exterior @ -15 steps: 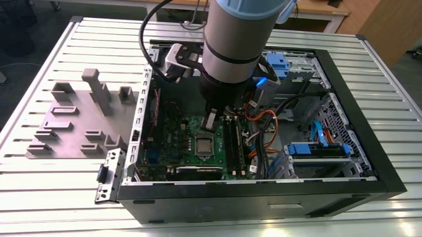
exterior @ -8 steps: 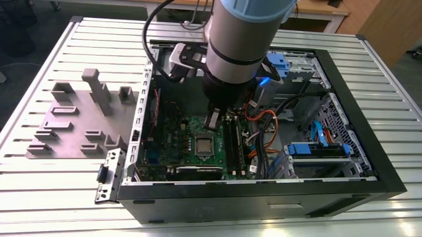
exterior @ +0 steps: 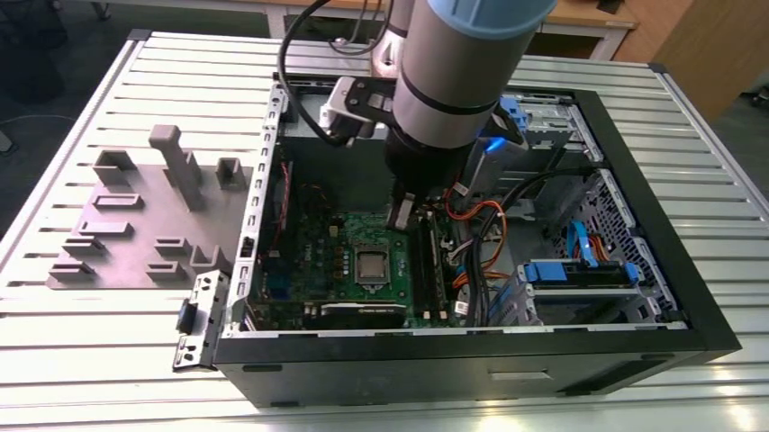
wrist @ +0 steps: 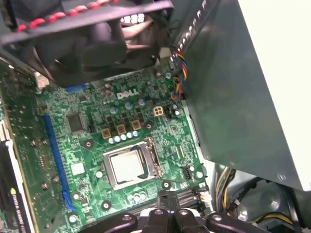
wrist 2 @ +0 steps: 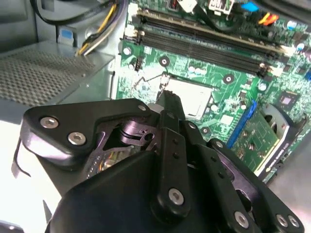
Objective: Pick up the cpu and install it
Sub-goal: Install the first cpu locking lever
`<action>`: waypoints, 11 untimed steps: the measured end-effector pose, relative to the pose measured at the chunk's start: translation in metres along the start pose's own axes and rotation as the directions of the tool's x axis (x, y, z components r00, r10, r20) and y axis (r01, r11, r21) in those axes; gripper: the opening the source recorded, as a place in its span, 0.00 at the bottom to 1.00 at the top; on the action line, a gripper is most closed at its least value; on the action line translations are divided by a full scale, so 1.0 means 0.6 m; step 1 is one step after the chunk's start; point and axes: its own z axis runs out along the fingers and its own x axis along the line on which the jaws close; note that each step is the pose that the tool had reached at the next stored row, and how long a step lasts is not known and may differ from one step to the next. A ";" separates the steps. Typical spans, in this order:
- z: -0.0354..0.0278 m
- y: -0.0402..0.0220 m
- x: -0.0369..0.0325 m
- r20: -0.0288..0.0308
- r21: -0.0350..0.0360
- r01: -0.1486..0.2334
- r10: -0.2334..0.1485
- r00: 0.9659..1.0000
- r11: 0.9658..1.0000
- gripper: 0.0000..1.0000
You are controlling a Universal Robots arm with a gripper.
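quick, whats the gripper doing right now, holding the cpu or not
Gripper: above the motherboard inside the computer case; shut, holding nothing. The cpu sits in its socket, not held.

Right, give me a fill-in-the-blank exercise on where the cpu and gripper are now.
1. The cpu sits in the socket on the ____ motherboard.
2. The motherboard lies inside an open computer ____.
3. The gripper hangs ____ the motherboard.
4. The case rests on a slatted ____.

Missing words: green; case; above; table
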 end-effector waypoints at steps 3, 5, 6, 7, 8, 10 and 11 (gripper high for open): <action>0.002 0.000 -0.006 0.001 0.000 0.000 0.000 1.000 1.000 0.11; 0.002 0.000 -0.007 0.000 -0.002 0.015 -0.015 1.000 1.000 0.11; 0.003 0.000 -0.007 -0.001 -0.004 0.032 -0.032 1.000 0.999 0.11; 0.003 0.000 -0.007 -0.003 -0.007 0.049 -0.049 0.999 0.999 0.11; 0.003 0.000 -0.007 -0.004 -0.009 0.066 -0.066 0.998 0.998 0.11; 0.003 0.000 -0.006 0.000 -0.013 0.086 -0.086 0.996 0.996 0.11; 0.003 0.000 -0.006 0.009 -0.015 0.092 -0.092 0.996 0.996 0.11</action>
